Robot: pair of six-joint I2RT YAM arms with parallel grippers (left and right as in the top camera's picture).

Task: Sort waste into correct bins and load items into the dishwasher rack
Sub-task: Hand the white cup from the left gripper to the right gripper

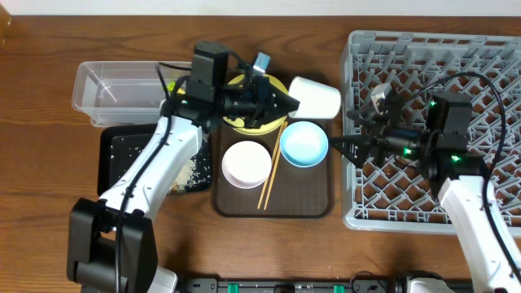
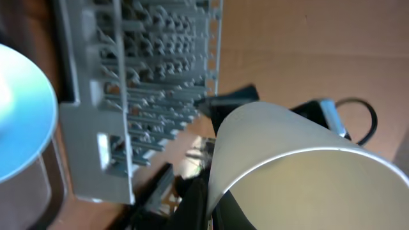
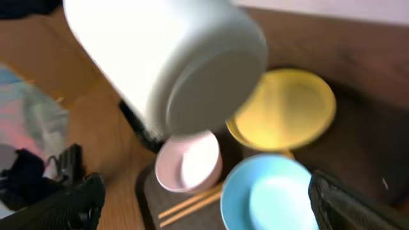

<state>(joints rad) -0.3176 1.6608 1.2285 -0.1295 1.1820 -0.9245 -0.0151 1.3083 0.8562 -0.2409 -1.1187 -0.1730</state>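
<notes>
The left gripper (image 1: 286, 104) is clamped on the rim of the small pale cup (image 1: 317, 98), held on its side just left of the dishwasher rack (image 1: 488, 57). The right gripper (image 1: 348, 135) gapes wide near it.

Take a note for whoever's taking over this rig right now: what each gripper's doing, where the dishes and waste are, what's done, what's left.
Left gripper: shut on the pale cup, held on its side between the yellow plate and the rack.
Right gripper: open, empty, over the rack's left edge, facing the cup.
On the brown tray: plate, blue bowl, white bowl, chopsticks.
Rice scraps lie in the black tray; clear tub behind it.
Done: cup picked up.
Left: every dish still needs racking; wrapper not clearly visible.
</notes>
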